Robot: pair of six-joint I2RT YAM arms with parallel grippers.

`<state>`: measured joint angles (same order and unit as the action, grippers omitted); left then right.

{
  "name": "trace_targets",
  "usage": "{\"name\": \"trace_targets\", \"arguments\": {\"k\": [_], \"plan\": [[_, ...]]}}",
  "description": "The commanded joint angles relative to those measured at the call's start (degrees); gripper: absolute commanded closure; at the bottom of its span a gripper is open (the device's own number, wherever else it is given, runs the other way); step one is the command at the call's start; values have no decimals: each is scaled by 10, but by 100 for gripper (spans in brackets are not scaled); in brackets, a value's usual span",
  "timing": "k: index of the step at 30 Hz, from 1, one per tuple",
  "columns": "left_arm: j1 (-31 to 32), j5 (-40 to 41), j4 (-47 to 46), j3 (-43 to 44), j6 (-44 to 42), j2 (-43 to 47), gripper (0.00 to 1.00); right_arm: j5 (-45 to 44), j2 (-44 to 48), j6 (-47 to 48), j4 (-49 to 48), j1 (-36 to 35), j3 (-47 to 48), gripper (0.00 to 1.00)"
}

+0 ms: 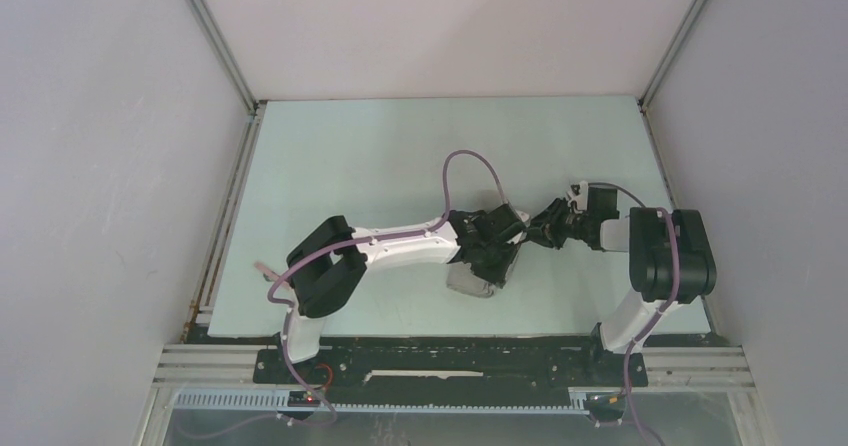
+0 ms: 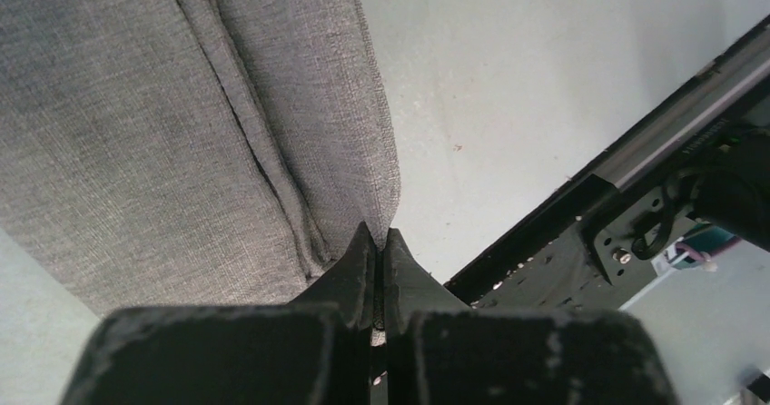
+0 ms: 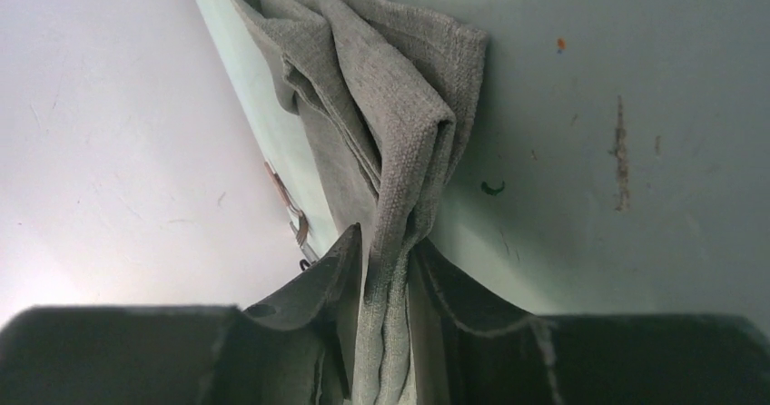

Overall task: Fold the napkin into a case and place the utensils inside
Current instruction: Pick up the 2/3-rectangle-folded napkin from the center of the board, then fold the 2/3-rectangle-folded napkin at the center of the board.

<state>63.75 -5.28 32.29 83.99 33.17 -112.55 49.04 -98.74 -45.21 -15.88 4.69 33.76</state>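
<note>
On the pale table (image 1: 350,166), the soft light-grey cloth napkin (image 3: 399,105) is pinched, bunched, by the right gripper (image 3: 386,264), its edge apparently nipped between the pressed-together fingers of the left gripper (image 2: 377,242). The layers should be drawn flat under even tension.

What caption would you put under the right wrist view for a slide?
Right gripper pinching several bunched layers of the grey napkin, with the pale table behind.
</note>
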Motion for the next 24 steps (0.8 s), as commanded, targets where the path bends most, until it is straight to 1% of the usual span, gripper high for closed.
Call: {"name": "trace_targets", "arguments": {"k": [1, 4, 6, 10, 13, 18, 20, 24], "plan": [[-3, -45, -42, 0, 16, 34, 100, -20, 6, 42, 38, 6, 40, 62], [-3, -50, -46, -2, 19, 36, 100, -23, 2, 46, 45, 15, 48, 60], [-2, -50, -50, -6, 20, 41, 100, -21, 3, 48, 47, 17, 51, 64], [-4, -60, -77, -22, 25, 47, 100, -28, 16, 62, 68, 8, 60, 87], [-6, -73, -113, -43, 34, 49, 100, -67, 37, 84, 119, -2, 77, 99], [-19, -104, -193, -94, 50, 50, 100, -153, 59, 121, 237, -33, 129, 100], [-25, -119, -220, -111, 58, 52, 100, -180, 62, 129, 272, -45, 150, 100], [-35, -127, -271, -154, 69, 72, 100, -221, 58, 137, 329, -92, 193, 100]]}}
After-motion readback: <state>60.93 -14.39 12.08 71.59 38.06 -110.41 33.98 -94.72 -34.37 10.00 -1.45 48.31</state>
